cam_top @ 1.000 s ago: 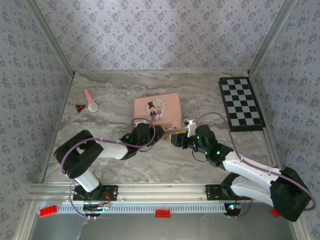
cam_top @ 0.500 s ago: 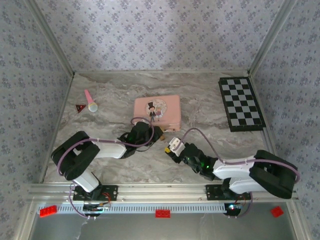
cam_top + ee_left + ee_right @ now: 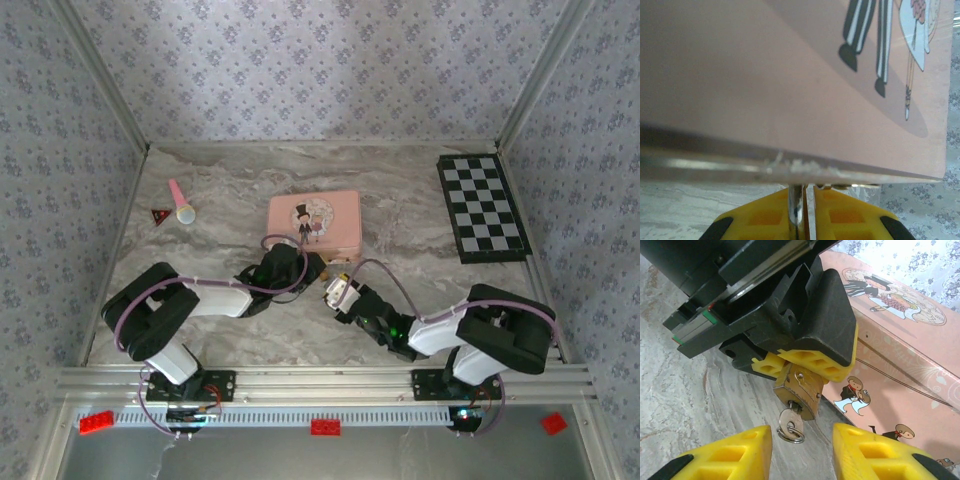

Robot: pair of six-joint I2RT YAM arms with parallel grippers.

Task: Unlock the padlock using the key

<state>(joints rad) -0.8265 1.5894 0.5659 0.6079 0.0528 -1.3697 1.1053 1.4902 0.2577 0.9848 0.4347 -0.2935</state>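
Right wrist view: brass padlock [image 3: 799,390] clamped by left gripper [image 3: 807,365], key [image 3: 788,424] inserted, lying just beyond spread-apart right gripper [image 3: 802,452] fingers; left wrist view: grey shackle [image 3: 796,210] pinched, pink tin [image 3: 765,75] just beyond

Small brass padlock [image 3: 799,392], its top end clamped in the left gripper [image 3: 798,373], sits just beside the side wall of the pink tin [image 3: 890,365]. A silver key [image 3: 788,421] on a small ring is inserted in its keyhole.

grey floral walls [image 3: 320,70] enclose a marbled tabletop [image 3: 410,200].
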